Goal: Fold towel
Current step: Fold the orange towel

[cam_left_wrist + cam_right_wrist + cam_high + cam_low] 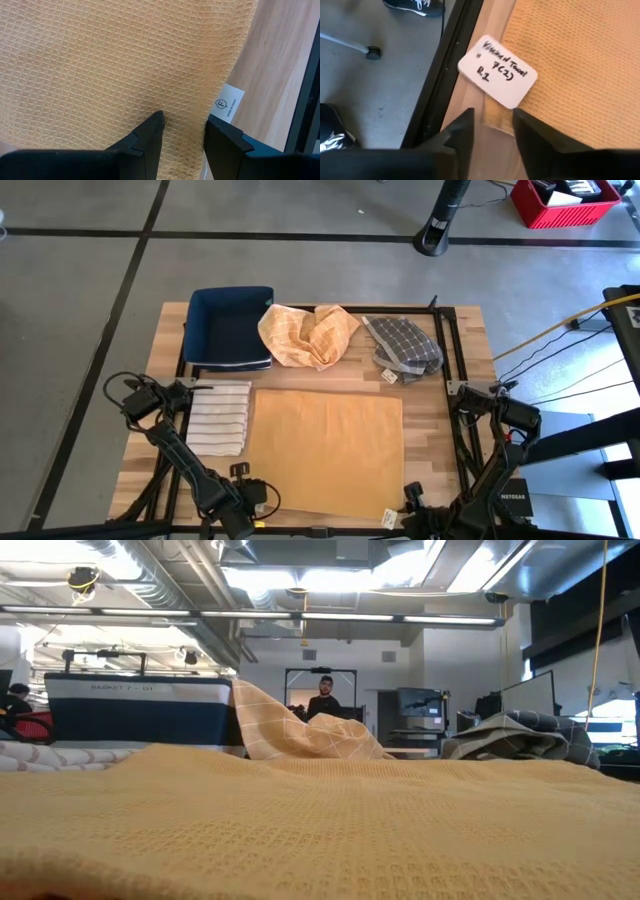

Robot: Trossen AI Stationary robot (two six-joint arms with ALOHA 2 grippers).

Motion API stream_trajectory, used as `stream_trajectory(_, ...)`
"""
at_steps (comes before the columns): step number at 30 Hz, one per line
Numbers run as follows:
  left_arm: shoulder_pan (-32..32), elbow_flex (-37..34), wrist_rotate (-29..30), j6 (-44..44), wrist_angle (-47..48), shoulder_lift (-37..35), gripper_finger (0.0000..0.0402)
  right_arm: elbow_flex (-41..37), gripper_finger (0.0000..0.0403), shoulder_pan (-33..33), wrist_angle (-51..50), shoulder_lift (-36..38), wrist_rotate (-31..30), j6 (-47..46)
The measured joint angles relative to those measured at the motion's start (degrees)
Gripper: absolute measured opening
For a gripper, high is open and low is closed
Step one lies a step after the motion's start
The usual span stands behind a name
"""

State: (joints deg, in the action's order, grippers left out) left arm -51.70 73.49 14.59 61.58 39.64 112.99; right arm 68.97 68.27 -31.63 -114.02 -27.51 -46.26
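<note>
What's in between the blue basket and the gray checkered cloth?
A crumpled orange checked cloth lies between the blue basket and gray checkered cloth, seen in the high view.

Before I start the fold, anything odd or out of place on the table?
Mostly tidy. The flat orange waffle-weave towel lies smooth and square. Behind it, the orange checked cloth and the grey checked cloth sit crumpled in heaps, unlike the neatly folded striped white towel.

Left end effector [184, 126] sits low over the yellow waffle-weave towel [115, 65], which fills most of the view. Both dark fingers [145, 145] are apart, with towel fabric showing in the gap between them. Towel edge runs diagonally past the other finger. A small white care label [228, 103] sticks out from that edge, lying on the light wooden bench [280, 70]. Dark frame rail [306, 110] beyond the wood.
</note>
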Motion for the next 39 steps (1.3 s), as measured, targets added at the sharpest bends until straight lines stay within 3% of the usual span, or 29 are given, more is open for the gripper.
stream_trajectory(10, 0.0, 0.0, 0.0, 0.0, 0.0, 0.0, 0.0125, -0.1, 0.0007, 0.0, 1.1, -0.1, 0.0, -1.1)
stream_trajectory(27, 0.0, 1.2, -6.9, 0.3, 1.6, 0.0, 0.0125, -0.2, 0.0002, 0.3, -0.5, 1.3, 0.2, -8.8)
stream_trajectory(39, 0.1, 1.2, -6.9, 2.5, 3.5, -2.6, 0.0125, -0.2, 0.0001, 0.3, -0.5, 1.3, 0.0, -8.8)
